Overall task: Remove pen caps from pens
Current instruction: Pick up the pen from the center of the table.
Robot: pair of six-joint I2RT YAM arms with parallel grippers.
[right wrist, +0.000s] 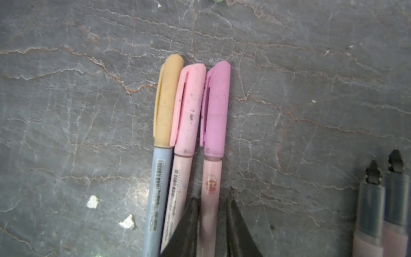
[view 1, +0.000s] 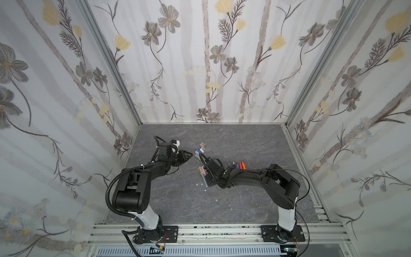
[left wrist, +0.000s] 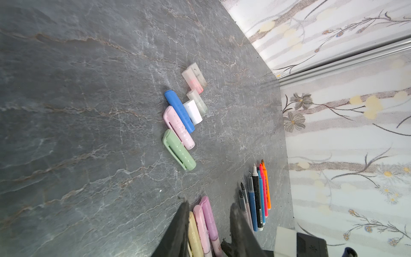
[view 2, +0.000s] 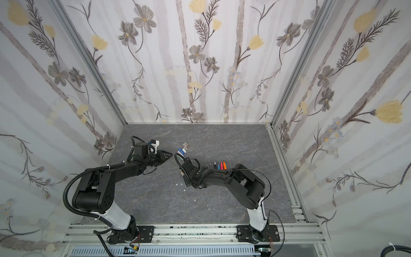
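Three capped pens lie side by side: yellow cap [right wrist: 168, 100], pink cap [right wrist: 189, 109], purple cap [right wrist: 216, 109]. My right gripper [right wrist: 211, 213] is down at the table, jaws close around the purple-capped pen's pale pink barrel [right wrist: 210, 178], a thin gap showing at each side. The pen still lies in line with the other two. Loose pen caps [view 1: 201, 149] sit in a cluster: blue [left wrist: 179, 111], pink [left wrist: 178, 126], green [left wrist: 179, 150], white [left wrist: 193, 112]. Uncapped pens [left wrist: 255, 200] lie in a row. My left gripper [view 1: 189, 154] hovers open and empty, left of the caps.
White specks [right wrist: 93, 201] lie on the grey stone-patterned table [view 1: 178, 200] beside the capped pens. Two clear caps [left wrist: 193, 74] rest at the far end of the cluster. Flowered walls close in three sides. Both arm bases stand at the front rail.
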